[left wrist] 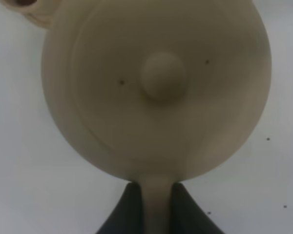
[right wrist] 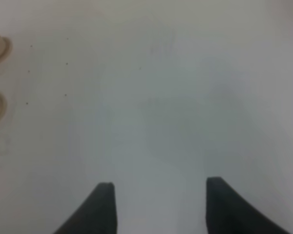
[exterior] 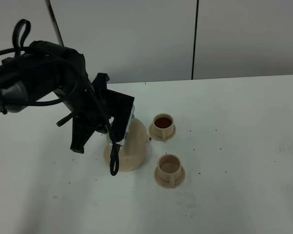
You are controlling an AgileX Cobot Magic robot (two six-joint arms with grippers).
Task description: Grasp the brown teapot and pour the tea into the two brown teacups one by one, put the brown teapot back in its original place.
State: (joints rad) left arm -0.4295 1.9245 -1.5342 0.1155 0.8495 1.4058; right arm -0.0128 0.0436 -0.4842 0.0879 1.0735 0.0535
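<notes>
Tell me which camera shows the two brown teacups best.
Exterior high: both whole from above, the far teacup holding dark tea, the near teacup pale inside. Left wrist catches only a sliver of one beyond the brown teapot; right wrist shows both blurred and cut off at the frame edge.

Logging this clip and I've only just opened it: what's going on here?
The left pincer is shut on the handle of the brown teapot, which sits upright on or just above its round plate. Near the spout, the far teacup holds dark tea; the near teacup looks pale inside, and I cannot tell whether it has been filled. The right pincer hangs open over the table, holding nothing.
</notes>
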